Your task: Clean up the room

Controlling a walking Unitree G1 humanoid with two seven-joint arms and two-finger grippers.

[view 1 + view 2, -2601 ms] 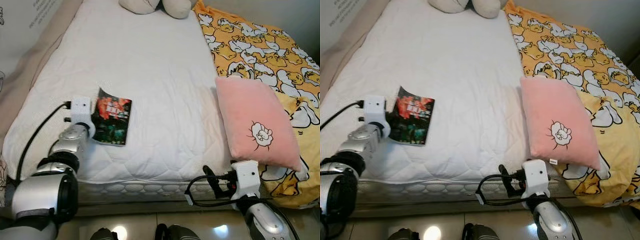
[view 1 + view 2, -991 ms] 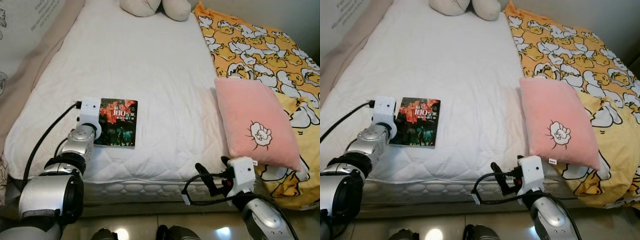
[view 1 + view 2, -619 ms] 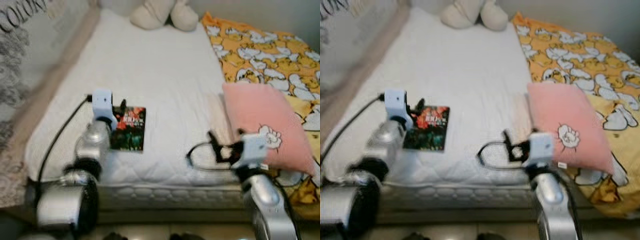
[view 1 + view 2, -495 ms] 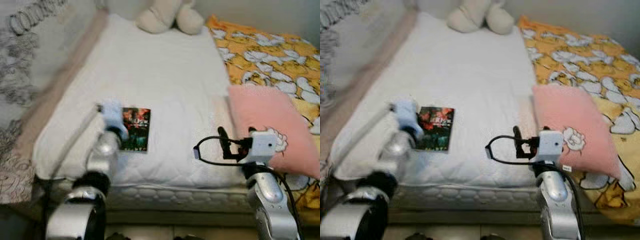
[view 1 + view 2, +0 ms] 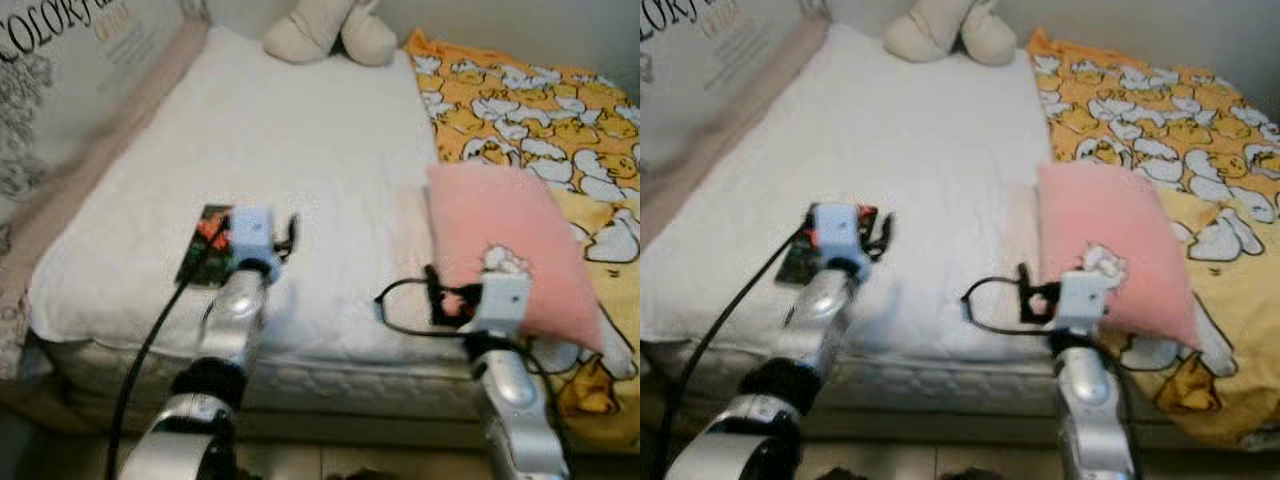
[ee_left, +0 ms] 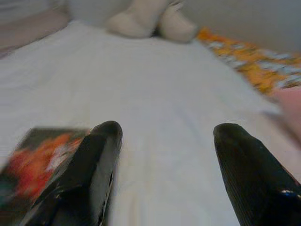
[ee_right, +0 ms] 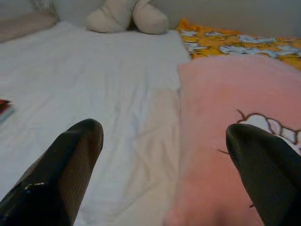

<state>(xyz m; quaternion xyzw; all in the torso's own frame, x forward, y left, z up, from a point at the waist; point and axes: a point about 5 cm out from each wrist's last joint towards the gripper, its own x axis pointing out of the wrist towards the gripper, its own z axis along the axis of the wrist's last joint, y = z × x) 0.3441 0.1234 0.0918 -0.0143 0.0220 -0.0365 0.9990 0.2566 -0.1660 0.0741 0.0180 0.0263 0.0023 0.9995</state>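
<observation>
Now left tool (image 6: 162, 141) spread wide, empty, over white quilted bed (image 5: 300, 150); dark red-printed paperback book (image 5: 205, 245) at its 9 o'clock. Shift right, still open. Right tool (image 7: 164, 160) wide beside pink plush pillow (image 5: 500, 235).

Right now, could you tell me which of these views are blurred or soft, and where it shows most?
Left eye view: soft throughout, the book and left end effector smeared. Right eye view: similar blur, the print on the pink pillow hard to make out. Left wrist view: the book and plush toy out of focus. Right wrist view: a little sharper, with mild softness; right end effector open over the bed.
</observation>
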